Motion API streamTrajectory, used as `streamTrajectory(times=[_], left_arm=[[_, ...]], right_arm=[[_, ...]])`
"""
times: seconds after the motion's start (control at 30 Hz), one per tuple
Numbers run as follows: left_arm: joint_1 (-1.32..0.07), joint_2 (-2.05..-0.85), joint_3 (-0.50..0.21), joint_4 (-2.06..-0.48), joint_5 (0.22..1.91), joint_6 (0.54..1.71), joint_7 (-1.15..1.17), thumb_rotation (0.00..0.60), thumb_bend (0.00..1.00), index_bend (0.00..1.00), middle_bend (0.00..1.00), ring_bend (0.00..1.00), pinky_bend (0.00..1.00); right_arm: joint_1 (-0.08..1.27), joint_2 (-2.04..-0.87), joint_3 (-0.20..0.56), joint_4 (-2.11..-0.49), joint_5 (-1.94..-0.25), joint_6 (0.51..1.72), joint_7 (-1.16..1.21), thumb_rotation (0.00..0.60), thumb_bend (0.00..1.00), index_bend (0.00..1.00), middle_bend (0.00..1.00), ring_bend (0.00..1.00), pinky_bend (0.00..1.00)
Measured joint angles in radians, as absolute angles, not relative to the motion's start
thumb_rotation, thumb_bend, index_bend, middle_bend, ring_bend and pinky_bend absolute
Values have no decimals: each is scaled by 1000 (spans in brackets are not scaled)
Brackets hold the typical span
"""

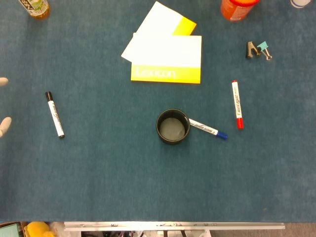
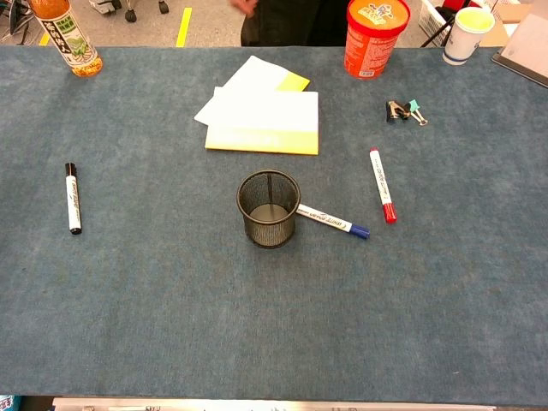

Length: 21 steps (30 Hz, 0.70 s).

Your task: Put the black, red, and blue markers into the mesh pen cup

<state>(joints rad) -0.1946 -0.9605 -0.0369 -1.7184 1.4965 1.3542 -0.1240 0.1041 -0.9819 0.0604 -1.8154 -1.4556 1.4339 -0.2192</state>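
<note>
Three white-barrelled markers lie on the blue felt-covered desk (image 2: 171,300): one black-capped marker (image 1: 55,114), one red-capped marker (image 1: 237,104) and one blue-capped marker (image 1: 208,129). There is one black round wire-mesh pen cup (image 2: 269,208). Two yellow-and-white paper pads (image 2: 262,121) lie stacked, one partly over the other. Two small binder clips sit together, one black binder clip (image 1: 252,50) and one teal binder clip (image 1: 264,49). There is one clear drink bottle with an orange cap (image 2: 65,34), one orange round tub (image 2: 375,34) and one white paper cup with a pale green lid (image 2: 467,32). One pale hand (image 1: 4,126) shows at the picture's edge, nearest the black-capped marker.
</note>
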Motion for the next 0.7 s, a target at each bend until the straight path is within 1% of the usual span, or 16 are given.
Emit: streamTrajectory(times=[0.2,0.37,0.57,0.7], left_arm=[[-197,-960,-34,-1714,1505,1351,-127,600,255,202,34,0,15],[-213,-958,-32,-1696,1520,1329,-155,600,255,242,63,0,15],[-267,-954,-20,-1635,1573,1251,-240,600,255,307,118,13,15],[-322,-960,-2,-1560,1636,1192,-316,600,266,349,148,13,15]], right_arm=[[103,-981,62,-1814,-1458,1438,-215,600,173,238,163,44,36],[103,-976,66,-1818,-1459,1443,-214,600,173,238,163,44,36],[109,-969,72,-1824,-1460,1438,-208,600,173,238,163,44,36],[113,-967,74,-1829,-1460,1434,-206,600,173,238,163,44,36]])
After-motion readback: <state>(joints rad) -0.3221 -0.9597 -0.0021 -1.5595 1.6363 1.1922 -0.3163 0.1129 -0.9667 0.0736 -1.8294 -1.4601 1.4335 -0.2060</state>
